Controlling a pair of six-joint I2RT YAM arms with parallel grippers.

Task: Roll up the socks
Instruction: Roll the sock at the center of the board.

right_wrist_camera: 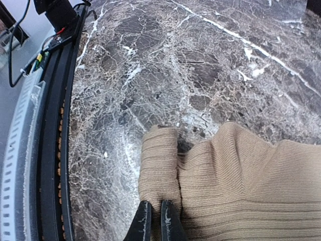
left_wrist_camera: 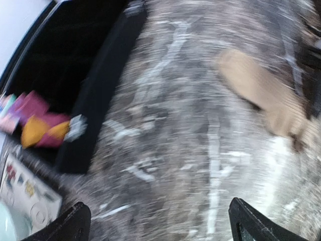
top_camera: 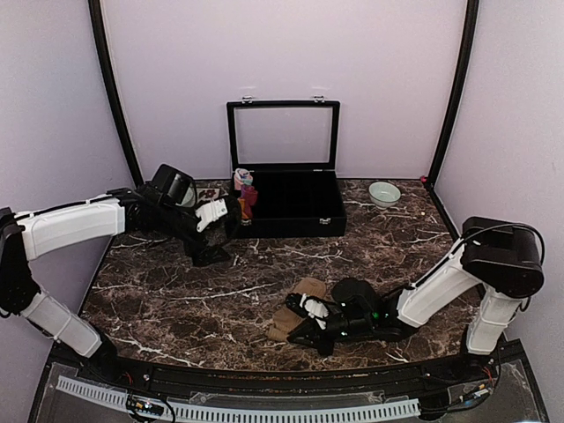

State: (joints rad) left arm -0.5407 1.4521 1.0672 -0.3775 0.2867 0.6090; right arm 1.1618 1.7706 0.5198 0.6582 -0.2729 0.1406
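Marble table (top_camera: 176,300) | black case (top_camera: 291,227), lid (top_camera: 282,105) up | red-maroon socks (top_camera: 250,197) inside, left end

My left wrist view is all smeared. The tan sock (left_wrist_camera: 261,93) is just a fuzzy blob there, and so is the red and orange sock (left_wrist_camera: 42,125) in the black box (left_wrist_camera: 95,100). My right wrist view cuts the tan sock off at the bottom and right. From above, my right end effector (top_camera: 302,305) hides part of it.
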